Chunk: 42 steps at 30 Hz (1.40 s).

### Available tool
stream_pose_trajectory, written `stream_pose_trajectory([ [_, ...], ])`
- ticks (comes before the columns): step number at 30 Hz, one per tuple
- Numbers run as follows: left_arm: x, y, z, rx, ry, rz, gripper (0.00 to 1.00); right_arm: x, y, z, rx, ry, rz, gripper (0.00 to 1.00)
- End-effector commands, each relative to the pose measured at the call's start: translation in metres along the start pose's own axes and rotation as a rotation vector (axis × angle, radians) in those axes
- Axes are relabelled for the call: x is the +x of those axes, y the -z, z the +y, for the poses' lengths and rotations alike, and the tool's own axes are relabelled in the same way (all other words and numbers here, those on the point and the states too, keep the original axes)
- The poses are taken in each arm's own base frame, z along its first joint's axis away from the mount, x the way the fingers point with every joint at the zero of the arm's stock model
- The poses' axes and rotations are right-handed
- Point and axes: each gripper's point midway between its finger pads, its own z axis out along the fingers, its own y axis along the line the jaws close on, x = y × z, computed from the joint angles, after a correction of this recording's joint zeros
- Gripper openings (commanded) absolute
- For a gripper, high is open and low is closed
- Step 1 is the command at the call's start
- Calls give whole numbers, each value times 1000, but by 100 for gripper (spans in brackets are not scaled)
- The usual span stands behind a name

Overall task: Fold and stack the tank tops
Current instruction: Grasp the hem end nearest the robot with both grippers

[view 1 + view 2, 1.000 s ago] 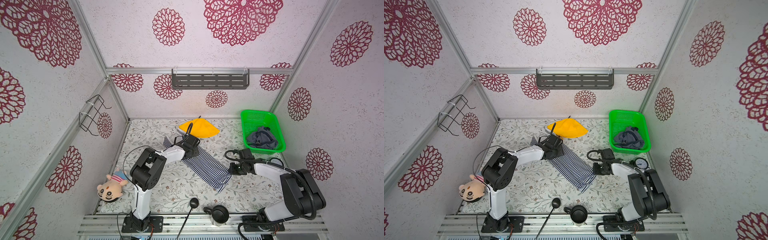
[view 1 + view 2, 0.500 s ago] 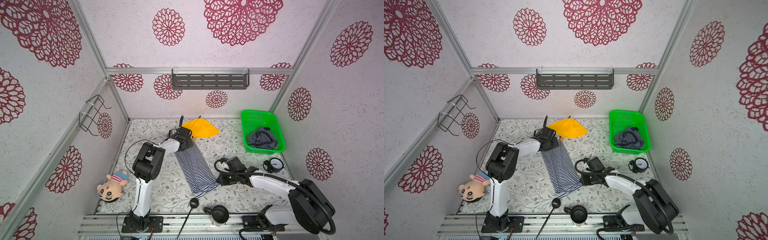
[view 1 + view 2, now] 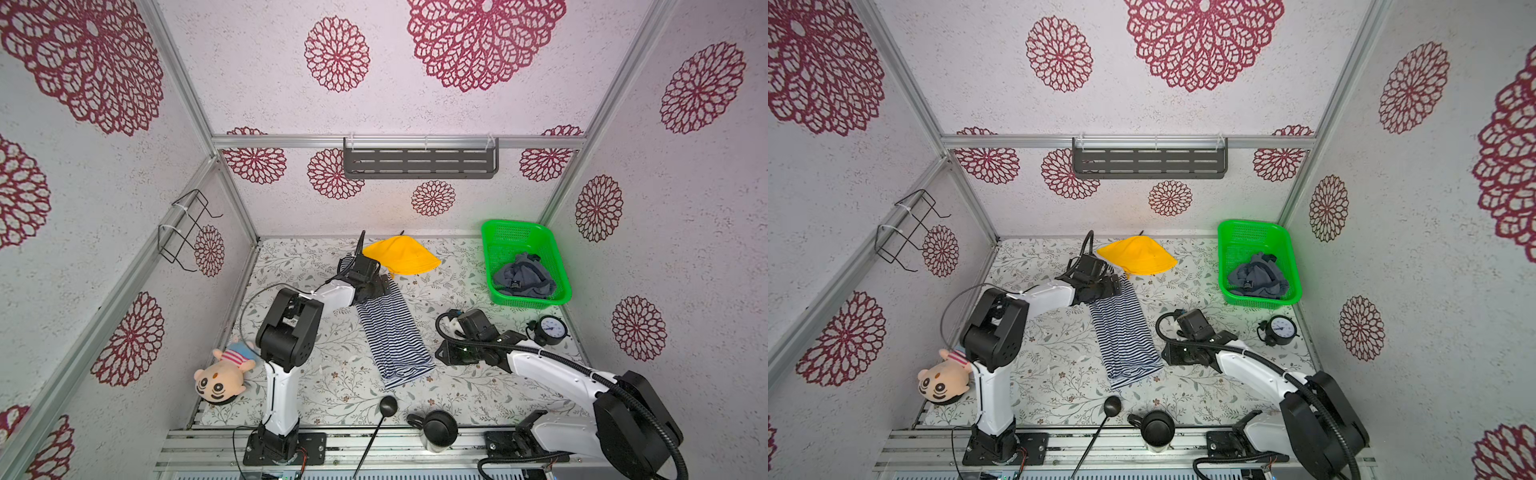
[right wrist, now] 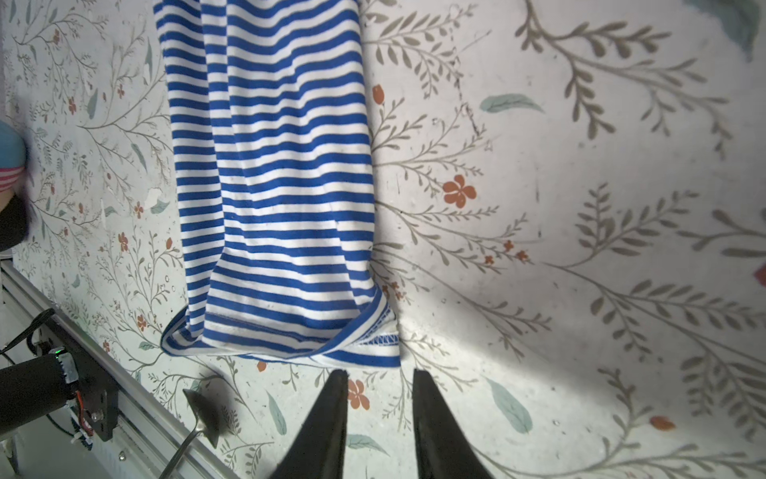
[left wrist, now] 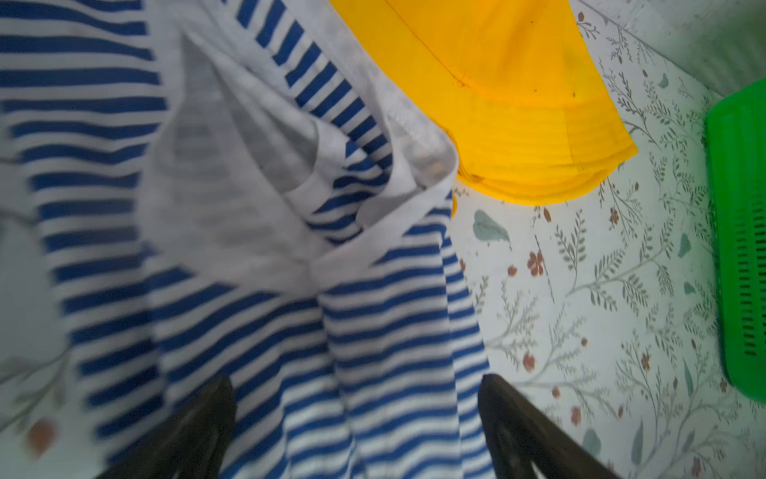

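A navy-and-white striped tank top lies as a long narrow strip down the middle of the table. My left gripper is over its far end beside the yellow hat. In the left wrist view this gripper stands wide open with the striped cloth loose under it. My right gripper sits just right of the near hem. In the right wrist view it is open, with bare table between its fingers and the hem just ahead. A blue-grey tank top lies crumpled in the green basket.
The yellow hat touches the striped top's far end. An alarm clock stands at the right. A ladle and a black mug lie at the front edge, and a plush doll at the front left.
The striped top swung from a diagonal to lie lengthwise, stretched out. My left gripper moved back toward the hat and opened wide. My right gripper moved forward and left, then let go of the hem.
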Motion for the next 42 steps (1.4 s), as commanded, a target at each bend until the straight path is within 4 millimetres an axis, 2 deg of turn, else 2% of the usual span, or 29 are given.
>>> stream_pose_trajectory([
  [1, -23, 64, -18, 46, -47, -106, 99, -7, -2, 4, -3, 0, -1, 30],
  [3, -10, 85, -19, 36, -37, -100, 98, -7, -4, 5, -11, -8, 0, 30],
  [5, 13, 101, -20, 30, 0, -53, 99, -7, -4, 6, -13, -16, 1, 33],
  [6, 30, 108, -21, 23, 28, -14, 98, -7, -3, 5, -9, -22, 2, 34],
  [10, 108, 124, -19, -16, 126, 132, 76, -4, -3, 5, -8, -43, 7, 39],
  [12, 135, 129, -20, -9, 173, 173, 68, -2, -4, 3, -1, -50, 14, 39],
  [18, 191, 147, -25, 16, 268, 262, 48, -2, 0, 0, 32, -50, 19, 34],
  [21, 217, 142, -25, 43, 313, 302, 41, -2, -3, 1, 22, -53, 28, 30],
  [27, 232, 127, -30, 60, 297, 331, 44, 1, -3, 5, 8, -52, 42, 26],
  [32, 242, 121, -26, 36, 282, 353, 45, 8, -6, 8, -2, -52, 64, 24],
  [39, 253, 114, -33, 51, 275, 397, 48, 10, -15, 12, -13, -53, 70, 32],
  [42, 262, 111, -33, 43, 265, 421, 43, 9, -19, 10, -6, -51, 70, 33],
])
